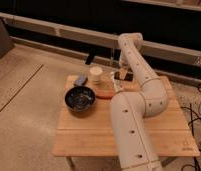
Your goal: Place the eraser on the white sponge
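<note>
Noted hand (123, 75) just above bench (94, 135) far edge, grip state untellable. Expect light, rubbery, grippy eraser (not located); pinch across narrow sides.

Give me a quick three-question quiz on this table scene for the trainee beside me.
1. True or false: the dark bowl sits on the wooden table.
2. Which is nearest the gripper? A) the bowl B) the white cup C) the table's edge closest to the camera
3. Fill in: seen from the camera, the gripper is at the table's ___ edge.

Key: 1 true; 2 B; 3 far.
</note>
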